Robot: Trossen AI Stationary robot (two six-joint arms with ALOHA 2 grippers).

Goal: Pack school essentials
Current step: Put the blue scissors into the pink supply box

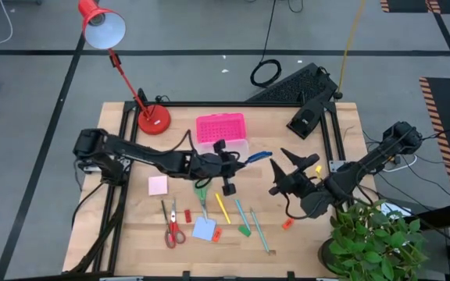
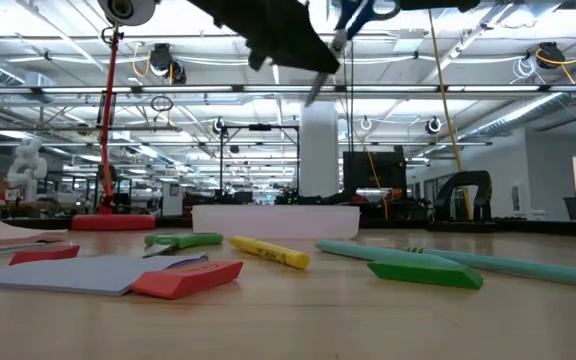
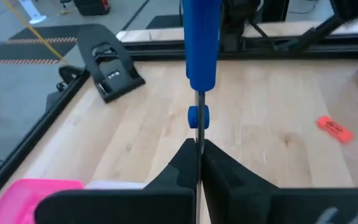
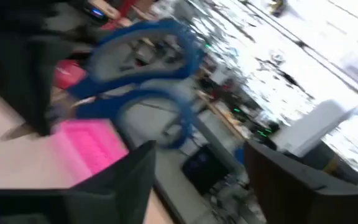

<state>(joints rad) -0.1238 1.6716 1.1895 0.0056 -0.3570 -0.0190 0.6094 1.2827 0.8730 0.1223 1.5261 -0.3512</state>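
Wooden desk [image 1: 303,234] w/ stationery strewn across the front. Blue-handled scissors [image 1: 258,157] are up in the air just beside the pink-lidded box [image 1: 221,129], blades pinched in the left claw [image 3: 197,152]. Right claw [image 1: 287,165] spread wide, facing the handles, not touching.

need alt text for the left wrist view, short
The left gripper is shut on the blades of blue-handled scissors, held out over the wooden table. A small red eraser lies on the wood to one side, and part of a pink lid shows near the gripper.
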